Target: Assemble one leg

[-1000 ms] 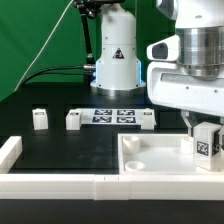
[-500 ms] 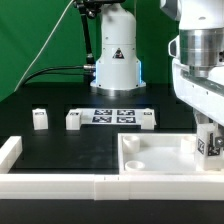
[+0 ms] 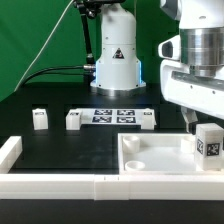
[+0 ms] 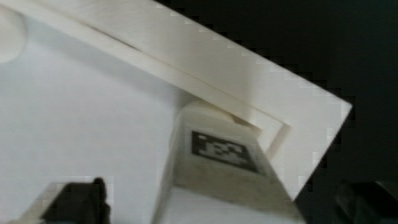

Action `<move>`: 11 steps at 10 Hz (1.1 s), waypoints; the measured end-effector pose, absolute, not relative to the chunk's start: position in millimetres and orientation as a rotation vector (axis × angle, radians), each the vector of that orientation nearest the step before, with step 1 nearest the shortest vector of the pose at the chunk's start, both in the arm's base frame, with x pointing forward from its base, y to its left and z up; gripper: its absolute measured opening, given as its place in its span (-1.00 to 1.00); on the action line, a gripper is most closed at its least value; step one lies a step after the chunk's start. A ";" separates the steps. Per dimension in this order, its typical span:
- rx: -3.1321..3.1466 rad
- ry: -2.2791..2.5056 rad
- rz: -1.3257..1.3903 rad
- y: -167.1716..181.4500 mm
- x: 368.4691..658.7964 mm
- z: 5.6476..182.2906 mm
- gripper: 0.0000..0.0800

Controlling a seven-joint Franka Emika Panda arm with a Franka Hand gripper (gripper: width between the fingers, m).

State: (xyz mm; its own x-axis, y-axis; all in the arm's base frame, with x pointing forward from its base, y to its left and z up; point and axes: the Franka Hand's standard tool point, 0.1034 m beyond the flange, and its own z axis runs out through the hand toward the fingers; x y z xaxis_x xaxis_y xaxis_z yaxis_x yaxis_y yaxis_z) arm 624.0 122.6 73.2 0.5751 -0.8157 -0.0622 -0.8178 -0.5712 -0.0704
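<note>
One leg (image 3: pixel 208 143), a small white post with a black-and-white tag, stands upright in the near corner of the large white panel (image 3: pixel 150 158) on the exterior view's right. My gripper (image 3: pixel 203 130) hangs straight over it. One dark finger (image 3: pixel 191 124) shows beside the leg's top. In the wrist view the leg (image 4: pixel 224 152) stands between my gripper's (image 4: pixel 214 210) two dark fingers. One finger (image 4: pixel 75 203) stands clear of the leg with a gap, so the jaws look open. The panel (image 4: pixel 89 120) fills only the left of the picture.
Three more legs (image 3: pixel 39 118) (image 3: pixel 74 119) (image 3: pixel 146 120) stand in a row on the black table, around the marker board (image 3: pixel 112 116). White border rails run along the front (image 3: pixel 60 186) and the exterior view's left (image 3: pixel 9 150). The robot's base (image 3: pixel 115 60) is behind.
My gripper body swung toward the exterior view's right and back a little. The leg stayed in the panel's corner.
</note>
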 end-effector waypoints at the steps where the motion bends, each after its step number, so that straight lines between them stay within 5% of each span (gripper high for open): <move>1: -2.774 1.265 0.028 122.6 624.0 73.1 0.62; 10: -3.090 -0.163 -0.040 116.7 624.8 72.7 0.62; 11: -3.090 -0.161 -0.040 116.6 624.8 72.6 0.30</move>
State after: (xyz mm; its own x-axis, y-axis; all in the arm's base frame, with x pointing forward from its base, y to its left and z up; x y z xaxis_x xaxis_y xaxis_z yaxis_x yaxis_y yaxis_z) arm 624.8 116.6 72.6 0.9942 0.1035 0.0284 0.1047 -0.9935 -0.0455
